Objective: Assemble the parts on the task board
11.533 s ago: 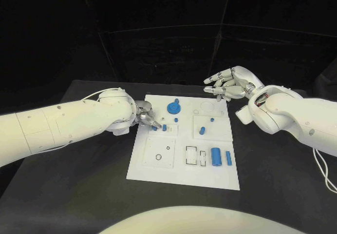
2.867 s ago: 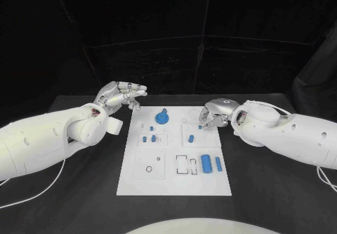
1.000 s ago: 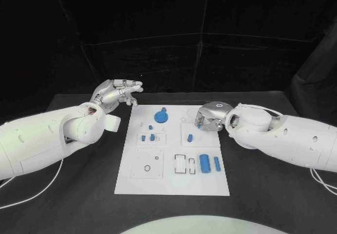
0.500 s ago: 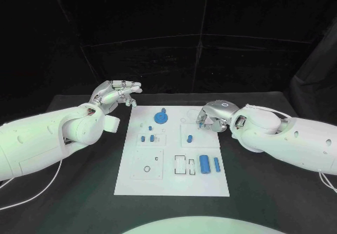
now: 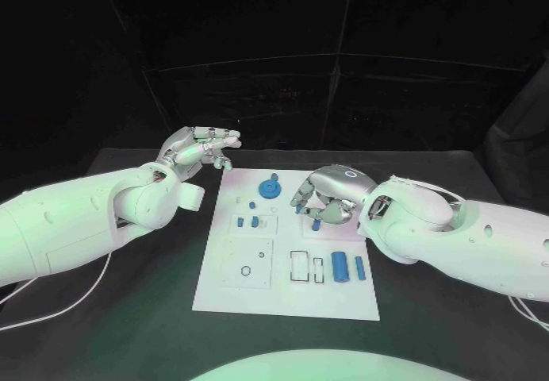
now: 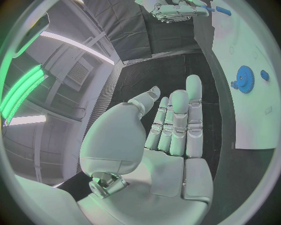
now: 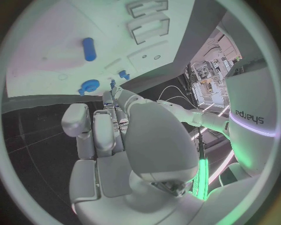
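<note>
The white task board (image 5: 286, 295) lies in the middle of the table. On it are a blue gear (image 5: 270, 187), three small blue pegs (image 5: 246, 222), a short blue piece (image 5: 317, 225) and a blue cylinder (image 5: 339, 266) beside a thin blue bar (image 5: 359, 268). My right hand (image 5: 324, 198) hovers over the board's far middle with fingers curled; a small blue peg (image 5: 300, 211) shows at its fingertips, seemingly pinched. My left hand (image 5: 204, 147) is raised beyond the board's far left corner, fingers straight, holding nothing. The left wrist view shows the gear (image 6: 245, 78) and my right hand (image 6: 175, 9).
Empty rectangular slots (image 5: 300, 266) and a small ring (image 5: 245, 271) mark the board's near half. Black table (image 5: 114, 317) surrounds the board on all sides. In the right wrist view the board (image 7: 58, 37) carries the short blue piece (image 7: 89, 48) and the gear (image 7: 89, 86).
My right hand has moved from the board's far right section toward its middle, and a blue peg now shows at its fingertips. The left hand has risen and moved to the far left.
</note>
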### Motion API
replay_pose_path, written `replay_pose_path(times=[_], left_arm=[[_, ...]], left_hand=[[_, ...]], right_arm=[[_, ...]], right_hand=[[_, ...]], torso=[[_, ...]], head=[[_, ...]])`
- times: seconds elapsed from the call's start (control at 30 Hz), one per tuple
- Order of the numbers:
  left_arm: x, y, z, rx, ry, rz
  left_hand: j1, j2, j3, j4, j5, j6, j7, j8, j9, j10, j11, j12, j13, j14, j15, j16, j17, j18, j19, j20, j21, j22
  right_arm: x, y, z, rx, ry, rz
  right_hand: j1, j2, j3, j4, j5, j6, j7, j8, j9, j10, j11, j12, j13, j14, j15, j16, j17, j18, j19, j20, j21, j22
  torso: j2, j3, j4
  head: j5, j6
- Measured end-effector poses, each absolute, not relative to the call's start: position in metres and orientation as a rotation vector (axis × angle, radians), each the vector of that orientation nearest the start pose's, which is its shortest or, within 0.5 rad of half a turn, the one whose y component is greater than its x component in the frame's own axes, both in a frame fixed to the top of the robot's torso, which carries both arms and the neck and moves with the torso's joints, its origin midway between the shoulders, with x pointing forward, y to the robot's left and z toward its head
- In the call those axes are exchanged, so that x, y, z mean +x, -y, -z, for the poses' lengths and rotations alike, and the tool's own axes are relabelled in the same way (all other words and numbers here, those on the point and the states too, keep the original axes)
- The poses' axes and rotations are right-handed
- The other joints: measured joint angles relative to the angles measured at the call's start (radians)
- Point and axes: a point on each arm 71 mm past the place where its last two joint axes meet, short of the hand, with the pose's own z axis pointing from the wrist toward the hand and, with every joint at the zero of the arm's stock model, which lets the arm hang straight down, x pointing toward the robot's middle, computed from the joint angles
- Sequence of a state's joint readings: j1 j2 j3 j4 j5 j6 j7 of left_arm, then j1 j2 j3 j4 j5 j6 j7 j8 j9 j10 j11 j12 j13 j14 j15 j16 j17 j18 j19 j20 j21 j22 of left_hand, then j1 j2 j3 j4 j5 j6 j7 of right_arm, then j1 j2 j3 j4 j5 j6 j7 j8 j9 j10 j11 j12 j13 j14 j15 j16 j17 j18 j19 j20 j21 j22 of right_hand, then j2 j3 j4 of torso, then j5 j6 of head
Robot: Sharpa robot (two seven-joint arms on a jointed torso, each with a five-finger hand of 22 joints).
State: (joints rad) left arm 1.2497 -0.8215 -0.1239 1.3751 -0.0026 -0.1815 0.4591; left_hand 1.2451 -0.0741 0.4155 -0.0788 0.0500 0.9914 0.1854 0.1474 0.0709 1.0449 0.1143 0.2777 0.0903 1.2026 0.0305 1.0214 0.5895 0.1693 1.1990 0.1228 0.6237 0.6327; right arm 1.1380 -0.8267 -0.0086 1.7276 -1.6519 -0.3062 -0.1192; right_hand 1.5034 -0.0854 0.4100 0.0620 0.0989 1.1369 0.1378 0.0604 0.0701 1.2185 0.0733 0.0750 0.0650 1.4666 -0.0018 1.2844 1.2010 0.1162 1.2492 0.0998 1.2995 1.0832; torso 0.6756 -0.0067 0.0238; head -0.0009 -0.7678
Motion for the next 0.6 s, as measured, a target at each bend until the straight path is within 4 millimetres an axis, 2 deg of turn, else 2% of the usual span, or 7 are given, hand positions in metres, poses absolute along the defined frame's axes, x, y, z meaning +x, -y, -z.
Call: replay_pose_path(times=[0.17, 0.3, 0.6], left_arm=[[0.513, -0.236, 0.187, -1.042, -1.417, 1.558], [0.513, -0.233, 0.187, -1.041, -1.420, 1.562], [0.513, -0.227, 0.187, -1.037, -1.426, 1.573]], left_hand=[[0.000, 0.000, 0.000, 0.000, 0.000, 0.000, 0.000, 0.000, 0.000, -0.002, -0.002, 0.000, 0.000, 0.000, 0.000, 0.000, 0.000, 0.000, 0.000, 0.000, 0.000, 0.000], [0.000, 0.000, 0.000, 0.000, 0.000, 0.000, 0.000, 0.000, 0.000, -0.005, 0.002, 0.000, 0.000, 0.000, 0.000, 0.000, 0.000, 0.000, 0.000, 0.000, 0.000, 0.000], [0.000, 0.000, 0.000, 0.000, 0.000, 0.000, 0.000, 0.000, 0.000, -0.005, 0.002, 0.000, 0.000, 0.000, 0.000, 0.000, 0.000, 0.000, 0.000, 0.000, 0.000, 0.000]], right_arm=[[0.424, 0.103, 0.177, -0.427, -1.564, -0.860], [0.420, 0.089, 0.190, -0.443, -1.577, -0.895], [0.413, 0.065, 0.222, -0.482, -1.621, -0.933]], right_hand=[[-0.010, 0.000, 0.004, -0.002, 0.004, 0.000, 0.000, -0.001, -0.001, 0.000, 0.000, 0.000, 0.000, 0.000, 0.000, 0.000, -0.004, 0.000, 0.000, 0.000, 0.000, -0.002], [-0.010, 0.000, 0.004, -0.002, 0.004, 0.000, 0.000, -0.001, 0.000, 0.000, 0.000, 0.000, 0.000, 0.000, 0.000, 0.000, -0.004, 0.000, 0.000, 0.000, 0.000, -0.002], [-0.010, 0.000, 0.009, -0.001, 0.004, 0.000, 0.000, 0.000, 0.000, 0.000, 0.000, 0.000, 0.000, 0.000, 0.000, -0.001, -0.005, 0.000, 0.000, 0.000, 0.000, -0.003]], torso=[[0.001, -0.0005, 0.0000], [0.002, -0.0005, -0.0006], [0.002, 0.0009, -0.0018]], head=[[0.025, -0.010], [0.044, -0.019], [0.067, -0.026]])
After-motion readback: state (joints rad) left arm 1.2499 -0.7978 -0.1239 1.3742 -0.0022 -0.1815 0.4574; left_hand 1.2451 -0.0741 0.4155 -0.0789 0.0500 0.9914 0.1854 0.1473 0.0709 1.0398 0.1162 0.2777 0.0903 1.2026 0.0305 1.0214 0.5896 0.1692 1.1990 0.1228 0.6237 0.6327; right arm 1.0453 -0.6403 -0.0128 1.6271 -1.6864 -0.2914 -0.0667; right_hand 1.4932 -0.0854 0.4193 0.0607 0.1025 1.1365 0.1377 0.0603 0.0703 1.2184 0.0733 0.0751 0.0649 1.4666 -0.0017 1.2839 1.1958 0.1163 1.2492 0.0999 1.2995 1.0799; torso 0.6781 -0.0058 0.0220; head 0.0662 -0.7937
